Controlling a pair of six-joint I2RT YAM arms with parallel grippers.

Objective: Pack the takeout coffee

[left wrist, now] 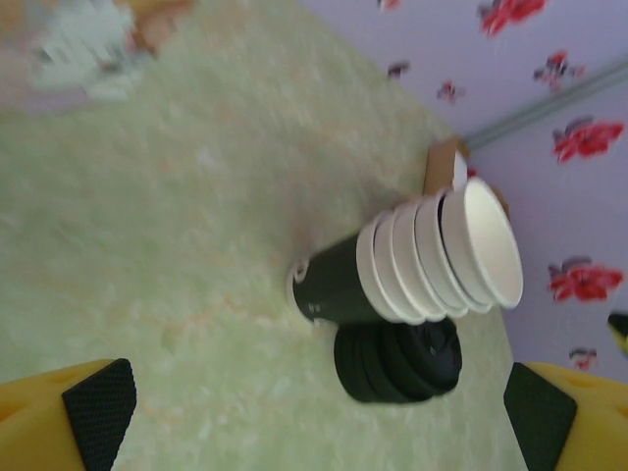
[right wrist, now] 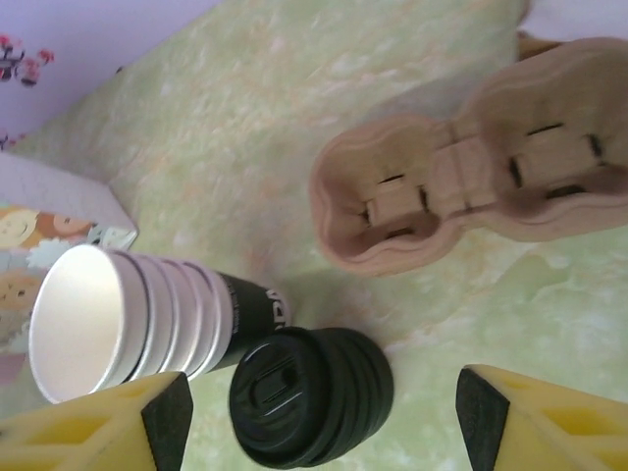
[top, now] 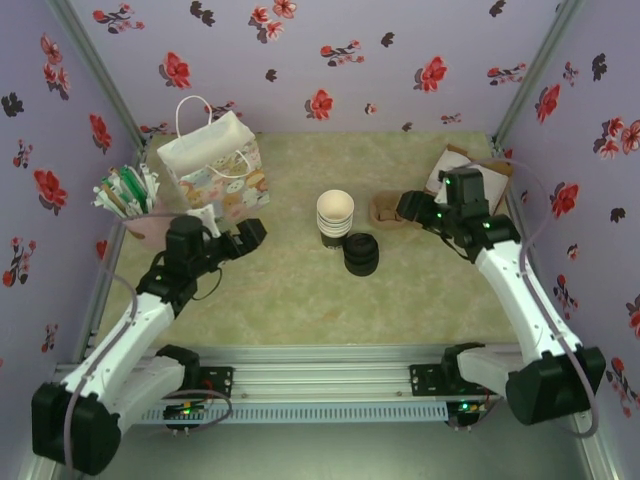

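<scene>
The takeout coffee is in view. A stack of lidless cream-rimmed cups [top: 335,214] with a dark-sided bottom cup stands mid-table, and a pile of loose black lids [top: 361,254] sits against its near side. A tan pulp cup carrier [top: 385,210] lies just to their right. My right gripper [top: 408,212] hovers over the carrier, open and holding nothing; in the right wrist view the right gripper [right wrist: 324,422] frames the lids [right wrist: 312,396], with the carrier [right wrist: 471,186] beyond. My left gripper [top: 232,232] is open and holds nothing; it stands left of the cups [left wrist: 412,265] and faces them.
A patterned gift bag [top: 212,170] stands at the back left. Next to it is a pink holder of sachets and stirrers [top: 125,195]. A brown and white box [top: 470,172] sits at the back right, behind the right arm. Flowered walls close in three sides.
</scene>
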